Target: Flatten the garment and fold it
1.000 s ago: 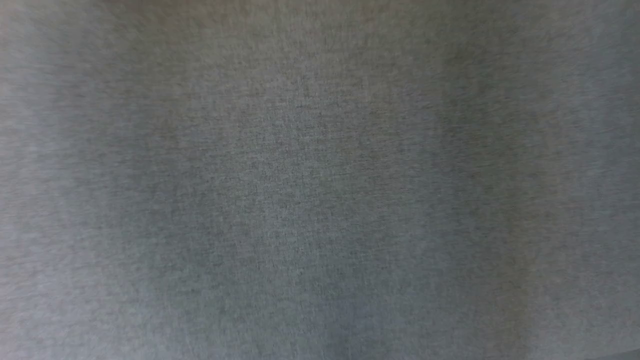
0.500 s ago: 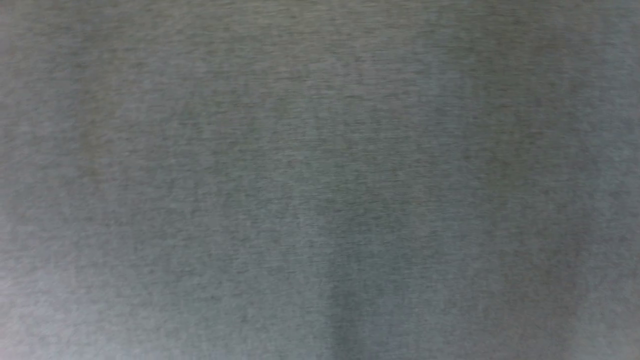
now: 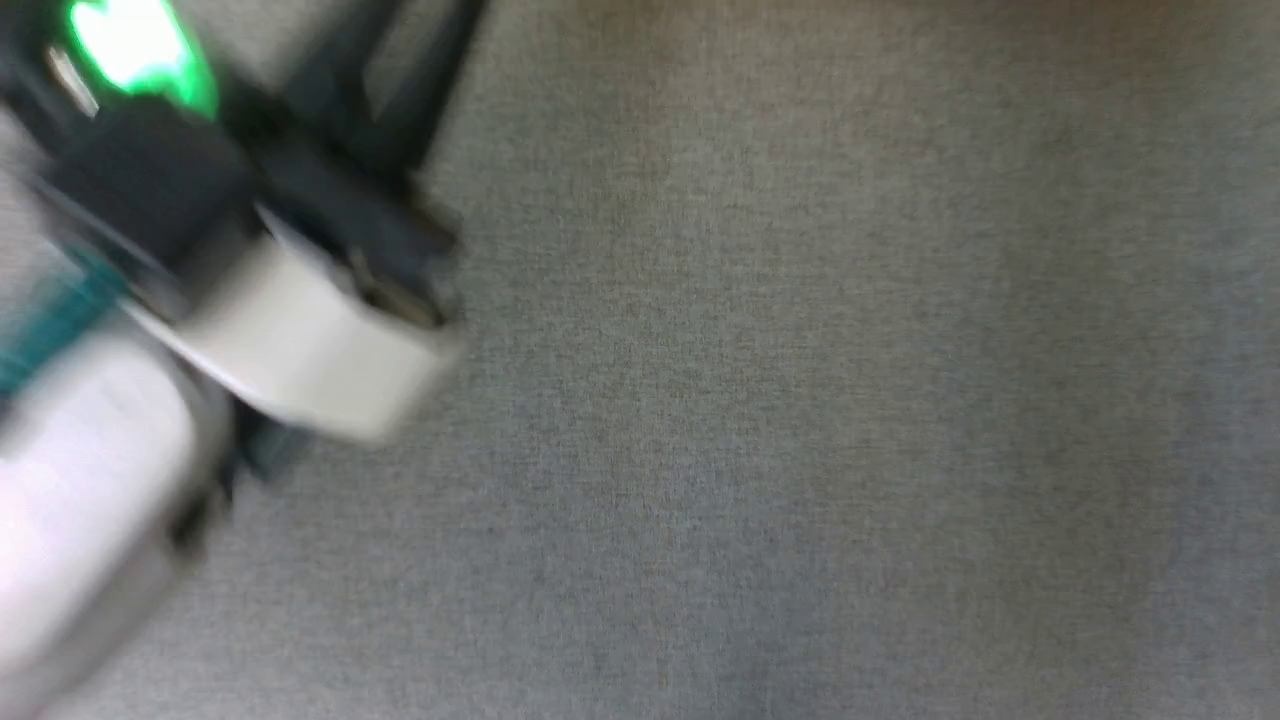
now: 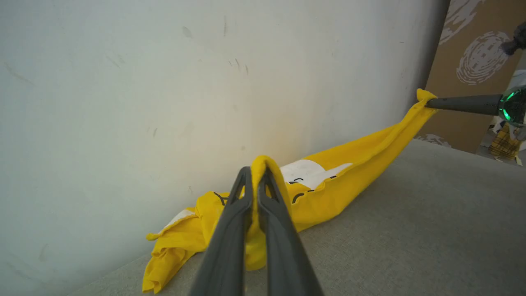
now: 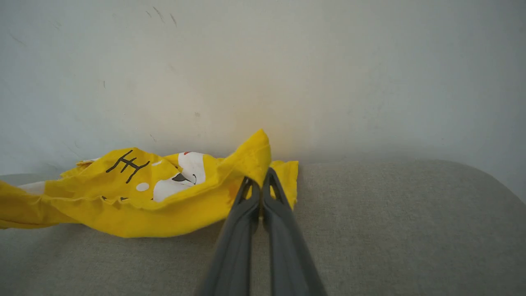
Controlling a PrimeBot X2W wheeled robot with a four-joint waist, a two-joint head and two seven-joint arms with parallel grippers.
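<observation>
Pinching the yellow T-shirt (image 4: 341, 176) with both grippers right now. It's lying bunched in a long strip along the foot of the pale wall (image 4: 164, 82), on the grey fabric surface (image 4: 411, 230).

My left gripper (image 4: 255, 174) is squeezing its fingers narrow on a fold of yellow cloth. The fold is poking up over the tips and hanging down between the fingers, just in front of the wall. The right gripper (image 5: 259, 181) is doing the same thing, its tips clamping a yellow edge that's standing up close to the wall.

From the left wrist cam I'm seeing that right gripper holding a corner lifted near the wall's far end, where a brown panel (image 4: 472, 61) with white swirls is showing. The shirt is sloping down from that corner to a crumpled heap at the wall's base. White patches and black lines of the print are facing out, with a bit of red showing on the right wrist cam.

The head cam is giving me a blurry pale forearm (image 3: 90, 500) and a green light (image 3: 135, 45) over the grey fabric. I can't tell anything about the fingers from that one.
</observation>
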